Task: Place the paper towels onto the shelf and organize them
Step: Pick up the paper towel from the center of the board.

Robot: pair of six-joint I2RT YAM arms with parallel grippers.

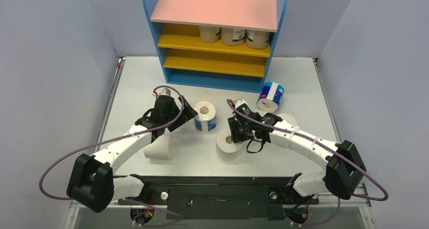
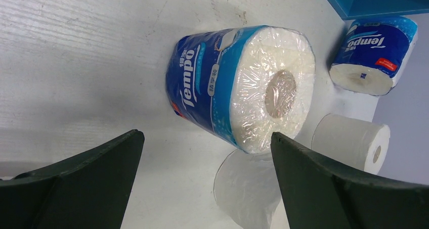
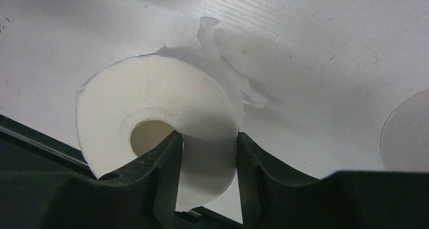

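Note:
The shelf (image 1: 157, 24) stands at the back, with three tan-wrapped rolls (image 1: 232, 36) on its upper yellow board. A blue-and-white roll (image 1: 205, 116) stands at the table's middle. My left gripper (image 1: 186, 119) is open beside its left; in the left wrist view it (image 2: 243, 87) lies just ahead of the open gripper (image 2: 205, 135). A second blue-and-white roll (image 1: 270, 96) lies near the shelf base. My right gripper (image 1: 238, 135) is shut on the wall of an upright white roll (image 1: 227, 144), one finger inside the core (image 3: 149, 135). Two more white rolls sit at the left (image 1: 161, 147) and behind the right arm (image 1: 289, 119).
Grey walls close in both sides of the table. The lower yellow board (image 1: 215, 63) and pink top board (image 1: 215, 9) hold nothing. A black rail (image 1: 217, 181) runs along the near edge by the arm bases.

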